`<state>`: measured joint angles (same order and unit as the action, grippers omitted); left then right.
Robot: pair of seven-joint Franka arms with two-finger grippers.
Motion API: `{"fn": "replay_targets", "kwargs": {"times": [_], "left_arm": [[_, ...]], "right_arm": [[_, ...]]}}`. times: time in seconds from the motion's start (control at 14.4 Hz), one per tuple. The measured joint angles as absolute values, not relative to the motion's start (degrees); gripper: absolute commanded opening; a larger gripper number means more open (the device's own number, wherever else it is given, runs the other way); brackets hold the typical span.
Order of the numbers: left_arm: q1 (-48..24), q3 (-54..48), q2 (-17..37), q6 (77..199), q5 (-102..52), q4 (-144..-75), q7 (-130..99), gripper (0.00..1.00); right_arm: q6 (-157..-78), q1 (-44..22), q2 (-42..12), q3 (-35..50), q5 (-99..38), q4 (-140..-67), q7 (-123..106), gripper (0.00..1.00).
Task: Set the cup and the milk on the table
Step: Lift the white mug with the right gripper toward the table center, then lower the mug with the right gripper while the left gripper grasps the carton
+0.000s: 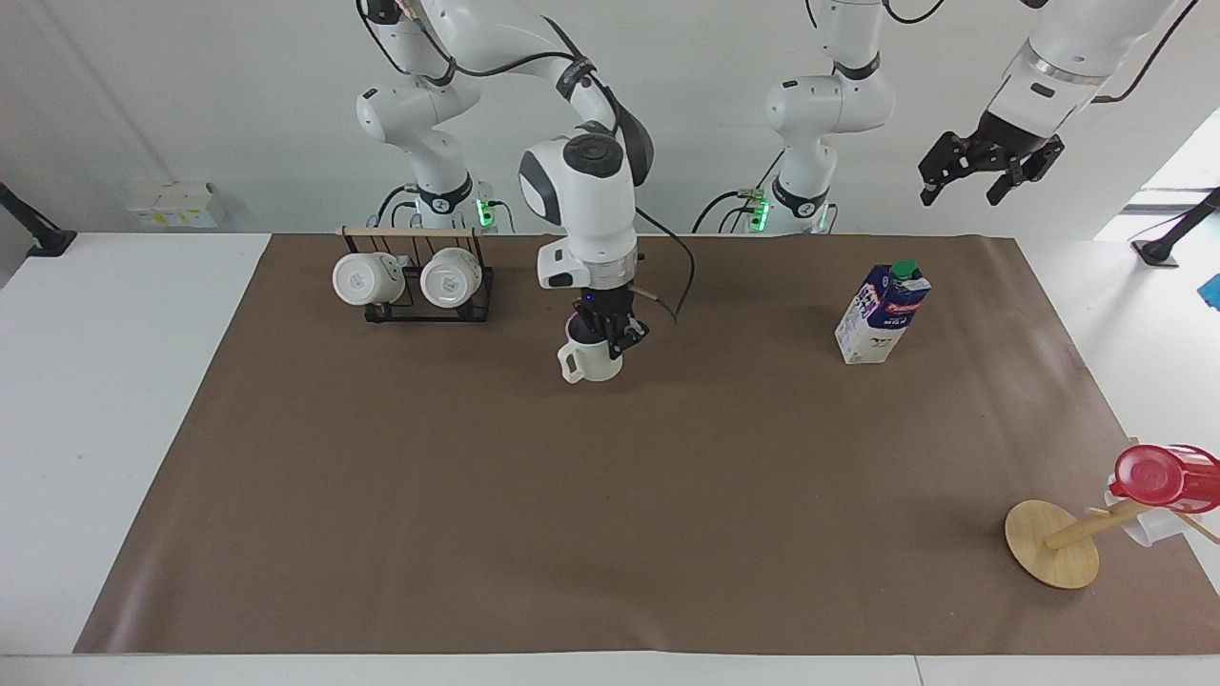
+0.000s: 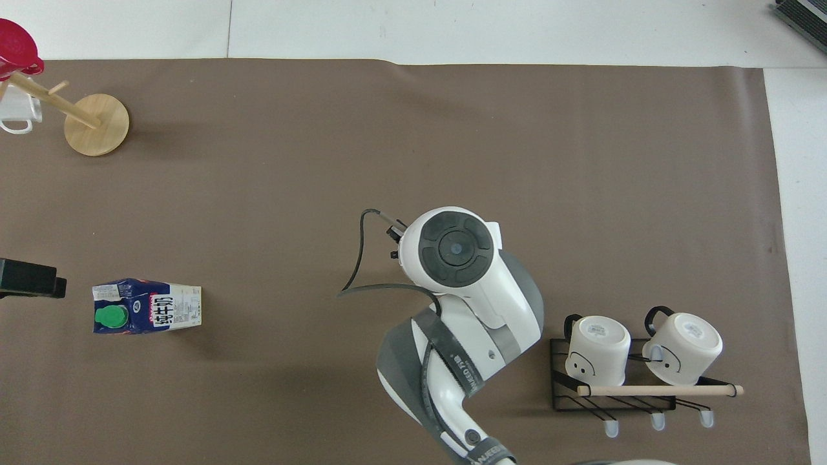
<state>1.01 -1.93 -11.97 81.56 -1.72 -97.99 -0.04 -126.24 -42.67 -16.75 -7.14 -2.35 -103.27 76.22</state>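
The cup [image 1: 595,364], cream-white with a loop handle, hangs upright in my right gripper [image 1: 604,335], which is shut on its rim, low over the brown mat [image 1: 610,495] between the mug rack and the milk. In the overhead view my right arm's wrist [image 2: 455,248] hides the cup. The milk [image 1: 882,312], a blue and white carton with a green cap, stands on the mat toward the left arm's end; it also shows in the overhead view [image 2: 146,306]. My left gripper [image 1: 986,170] waits open, high in the air above that end of the table.
A black wire rack [image 1: 415,310] [image 2: 614,400] with two white mugs stands close to the robots at the right arm's end. A wooden mug tree [image 1: 1053,543] [image 2: 97,116] with a red cup [image 1: 1163,476] stands far from the robots at the left arm's end.
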Motion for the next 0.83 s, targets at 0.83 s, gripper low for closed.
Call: {"fn": "replay_targets", "kwargs": {"times": [0.83], "left_arm": [[1.0, -2.0, -12.0, 81.6, -1.7, -98.1, 0.0, 1.0]], "right_arm": [[-126.1, -45.5, -21.8, -7.4, -0.5, -99.8, 78.3, 0.0]]}}
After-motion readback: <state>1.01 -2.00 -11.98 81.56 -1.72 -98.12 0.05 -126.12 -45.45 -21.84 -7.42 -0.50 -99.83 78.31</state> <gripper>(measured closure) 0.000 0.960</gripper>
